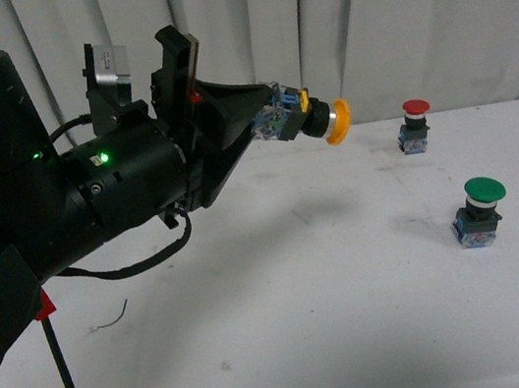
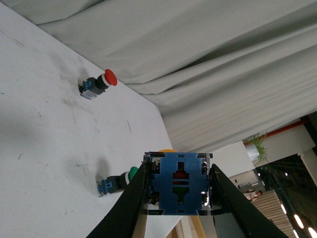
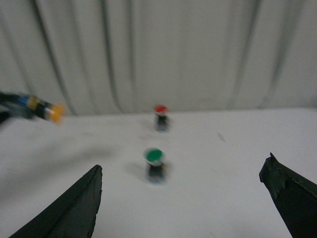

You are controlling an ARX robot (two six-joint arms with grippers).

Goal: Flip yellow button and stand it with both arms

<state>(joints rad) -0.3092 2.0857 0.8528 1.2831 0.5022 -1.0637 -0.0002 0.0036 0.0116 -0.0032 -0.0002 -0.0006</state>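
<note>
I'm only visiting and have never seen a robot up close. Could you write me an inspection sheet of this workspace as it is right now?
Surface: white table, lightly scuffed.
Job's things: yellow button held in the air on its side, cap pointing away from the arm.
Clutter: red button and green button standing upright, apart from each other; thin dark strand lying on the table.
Claws: left claw shut on the yellow button's blue block; right claw open and empty.
Cables: black cable hanging below the left arm.
Surroundings: pale curtain behind the table.
</note>
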